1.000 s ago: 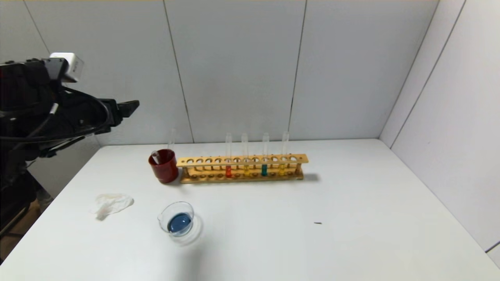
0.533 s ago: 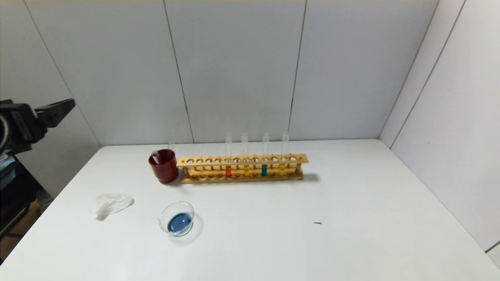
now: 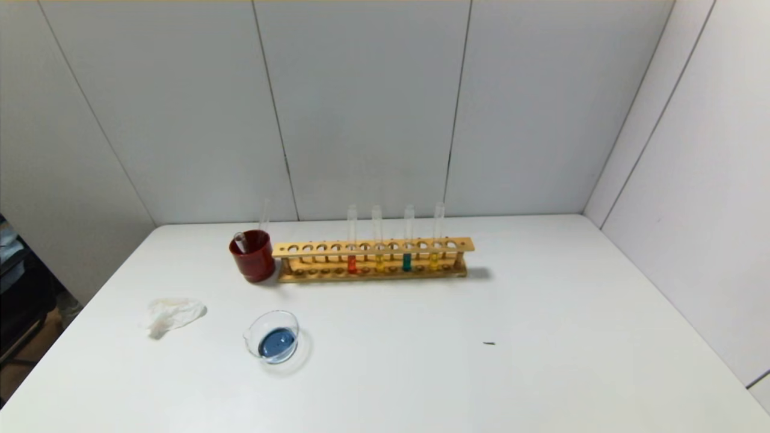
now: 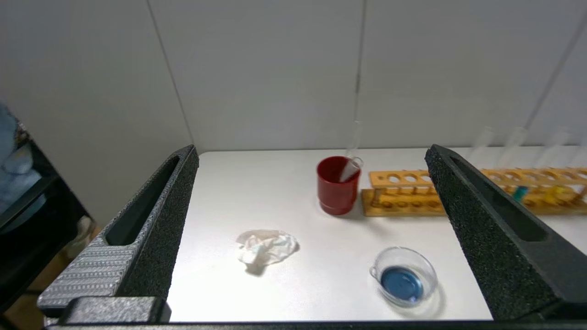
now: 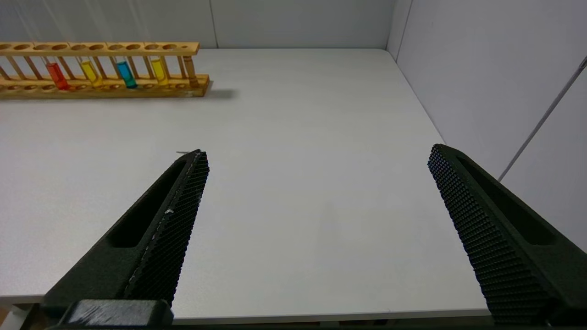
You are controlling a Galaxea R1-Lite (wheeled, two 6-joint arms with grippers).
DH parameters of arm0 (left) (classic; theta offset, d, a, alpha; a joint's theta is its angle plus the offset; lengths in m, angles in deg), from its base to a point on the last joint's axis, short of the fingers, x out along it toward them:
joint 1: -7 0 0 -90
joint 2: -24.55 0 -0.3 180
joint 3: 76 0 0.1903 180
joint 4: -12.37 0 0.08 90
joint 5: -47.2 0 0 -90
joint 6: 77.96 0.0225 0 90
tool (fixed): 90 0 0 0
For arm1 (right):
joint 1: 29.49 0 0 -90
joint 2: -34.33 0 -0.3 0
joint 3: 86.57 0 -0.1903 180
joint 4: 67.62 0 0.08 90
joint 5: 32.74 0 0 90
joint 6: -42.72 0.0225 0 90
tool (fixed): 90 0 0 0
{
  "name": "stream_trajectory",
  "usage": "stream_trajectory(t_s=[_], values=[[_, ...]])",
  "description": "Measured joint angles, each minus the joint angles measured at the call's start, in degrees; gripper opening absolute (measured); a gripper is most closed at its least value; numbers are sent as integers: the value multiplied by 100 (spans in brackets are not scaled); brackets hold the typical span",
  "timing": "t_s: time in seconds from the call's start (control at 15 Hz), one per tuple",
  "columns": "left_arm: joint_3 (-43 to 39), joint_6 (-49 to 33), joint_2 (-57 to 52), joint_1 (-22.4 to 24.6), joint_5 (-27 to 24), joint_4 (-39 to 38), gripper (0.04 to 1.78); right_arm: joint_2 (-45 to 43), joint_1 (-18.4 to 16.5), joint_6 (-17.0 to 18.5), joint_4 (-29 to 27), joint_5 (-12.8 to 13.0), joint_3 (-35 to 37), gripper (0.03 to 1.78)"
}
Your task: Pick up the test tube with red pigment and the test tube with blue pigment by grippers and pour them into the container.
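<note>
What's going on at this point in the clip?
Nothing is being handled. The left gripper and right gripper are both open, empty and back off the table. The container already holds blue liquid. Two tubes sit in the red cup; orange-red, yellow, teal and yellow tubes stand in the wooden rack.
</note>
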Motion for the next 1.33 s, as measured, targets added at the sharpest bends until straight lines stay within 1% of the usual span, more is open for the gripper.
stream_trajectory(t_s=[0.2,0.33,0.67,0.87,1.07,1.2,1.33], values=[[-477,16,-1058,-39,-441,295,174,0,2,0,-2,0,0,175],[-716,-5,-1488,-119,-613,452,174,0,2,0,-2,2,0,175],[-1391,2,-2202,-373,-681,293,174,0,2,0,-2,2,0,175],[-1879,11,-2921,-529,-751,610,174,0,0,0,-2,0,0,175],[-2469,91,-3229,-569,-681,688,174,0,0,2,-2,0,0,175],[-2632,196,-3304,-575,-304,990,174,0,-2,0,-2,0,0,175],[-2667,317,-3334,-578,138,1456,174,0,2,-2,-2,0,0,175]])
